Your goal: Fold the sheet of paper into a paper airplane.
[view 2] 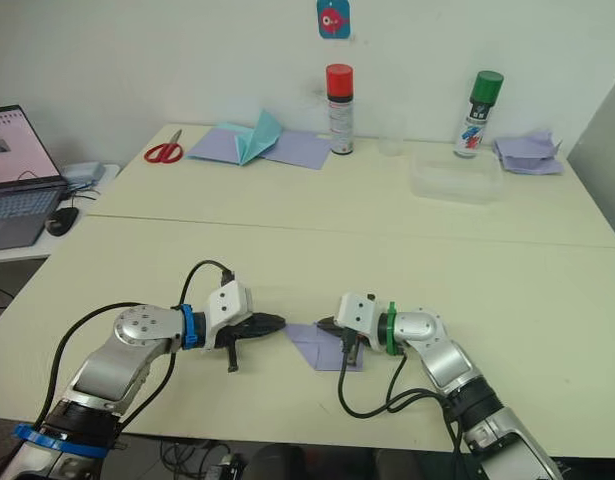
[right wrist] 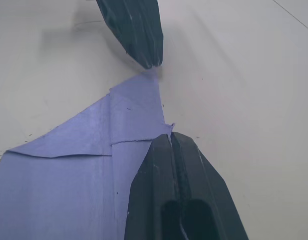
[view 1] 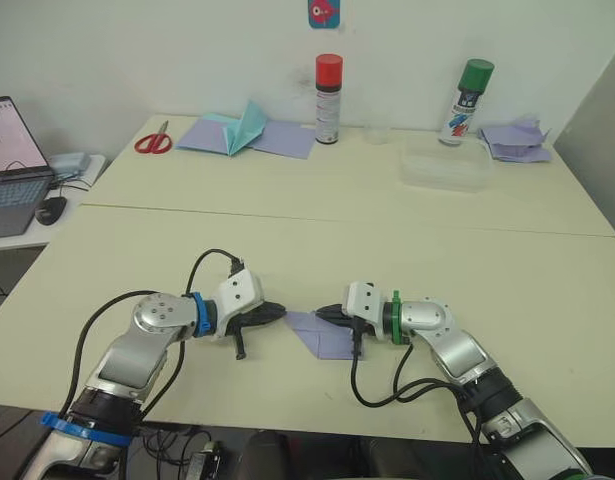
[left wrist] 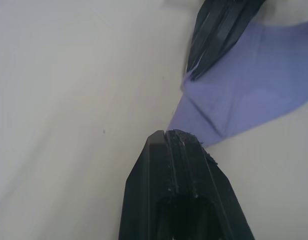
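The sheet of paper (view 1: 322, 333) lies flat on the near bench (view 1: 437, 260), between your two grippers, already folded to a point that aims toward the left gripper (view 1: 277, 312). In the left eye view, that gripper's fingers are clenched together and their tip sits just at the paper's pointed end, touching or nearly so. The right gripper (view 1: 325, 314) rests over the paper's wider part, so your right arm is on the sheet while the left only meets its tip.

The right eye view gives the same layout: the sheet's long axis runs roughly from the left gripper's tip toward the near edge of the bench under the right gripper. Far back, the teal paper shape (view 2: 257, 135), scissors (view 2: 164, 152) and two spray cans stand well apart from the work.

In the left wrist view, the left fingers (left wrist: 181, 165) are pressed shut with nothing between them, and the point of the sheet lies just ahead of their tip.

In the right wrist view, the right fingers (right wrist: 176, 175) are closed on the paper's edge, their tip bearing on a folded flap near the centre crease. I judge the next fold turns on that crease line, which runs straight from one fingertip to the other.
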Robot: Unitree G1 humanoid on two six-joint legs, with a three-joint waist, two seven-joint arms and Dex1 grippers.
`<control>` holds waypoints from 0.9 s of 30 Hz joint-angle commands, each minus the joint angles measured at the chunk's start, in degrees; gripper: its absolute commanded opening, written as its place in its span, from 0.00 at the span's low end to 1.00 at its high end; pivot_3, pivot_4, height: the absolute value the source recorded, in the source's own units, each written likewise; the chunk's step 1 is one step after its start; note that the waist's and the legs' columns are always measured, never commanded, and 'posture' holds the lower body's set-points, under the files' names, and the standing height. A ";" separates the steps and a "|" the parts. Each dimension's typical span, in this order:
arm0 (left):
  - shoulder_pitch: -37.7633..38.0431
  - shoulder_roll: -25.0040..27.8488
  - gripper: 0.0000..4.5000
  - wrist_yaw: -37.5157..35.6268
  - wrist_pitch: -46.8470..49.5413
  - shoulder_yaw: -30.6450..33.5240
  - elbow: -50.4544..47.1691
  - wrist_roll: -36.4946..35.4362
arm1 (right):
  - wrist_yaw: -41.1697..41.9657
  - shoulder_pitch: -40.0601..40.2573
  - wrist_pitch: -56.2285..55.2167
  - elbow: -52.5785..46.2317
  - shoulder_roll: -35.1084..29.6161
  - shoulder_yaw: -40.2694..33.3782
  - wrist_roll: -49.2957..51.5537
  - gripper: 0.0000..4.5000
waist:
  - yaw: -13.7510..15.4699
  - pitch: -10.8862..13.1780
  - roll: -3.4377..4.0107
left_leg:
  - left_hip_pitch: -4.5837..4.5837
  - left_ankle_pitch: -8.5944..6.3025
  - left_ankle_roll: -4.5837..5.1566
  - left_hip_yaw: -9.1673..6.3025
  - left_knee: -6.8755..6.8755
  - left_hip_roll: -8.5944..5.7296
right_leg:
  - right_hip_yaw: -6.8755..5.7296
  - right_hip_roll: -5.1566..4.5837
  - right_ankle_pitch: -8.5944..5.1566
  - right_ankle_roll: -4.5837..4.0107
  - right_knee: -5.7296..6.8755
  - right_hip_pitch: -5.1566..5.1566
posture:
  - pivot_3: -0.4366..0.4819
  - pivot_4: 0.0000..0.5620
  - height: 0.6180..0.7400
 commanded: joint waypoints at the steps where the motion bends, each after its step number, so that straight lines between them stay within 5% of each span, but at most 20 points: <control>1: -0.07 -1.66 0.00 0.57 2.38 0.44 -4.76 -2.99 | -0.38 1.33 1.50 1.17 0.30 0.70 -0.64 0.00 | -0.06 0.00 0.00 | 0.01 0.00 0.00 0.03 0.00 0.00 | 0.03 0.00 0.00 0.00 0.00 0.00 | 0.48 0.27 1.00; 15: -0.49 -2.83 0.00 1.14 -1.24 -10.38 5.14 8.10 | 0.27 1.31 3.88 -3.01 -0.70 -1.61 1.65 0.00 | 0.10 -0.06 -0.01 | 0.06 0.00 0.00 0.00 0.00 -0.03 | 0.04 -0.01 0.00 0.00 -0.01 0.05 | 0.48 0.27 1.00; 22: -0.35 -2.46 0.00 0.68 -0.81 -10.93 6.00 8.19 | 6.85 3.16 8.04 -14.42 -3.12 -6.58 13.52 0.51 | 0.20 -0.04 0.01 | -0.02 0.00 0.00 0.00 -0.01 -0.09 | 0.03 -0.07 0.00 0.01 -0.07 0.03 | 0.48 0.27 1.00; 27: -0.30 -2.41 0.00 0.46 -1.32 -10.69 6.30 7.94 | 10.49 5.45 10.29 -18.94 -5.14 -5.17 16.96 0.46 | 0.19 -0.05 0.00 | 0.00 0.00 0.01 -0.03 -0.03 -0.08 | 0.01 -0.08 -0.01 0.02 -0.08 0.06 | 0.48 0.27 1.00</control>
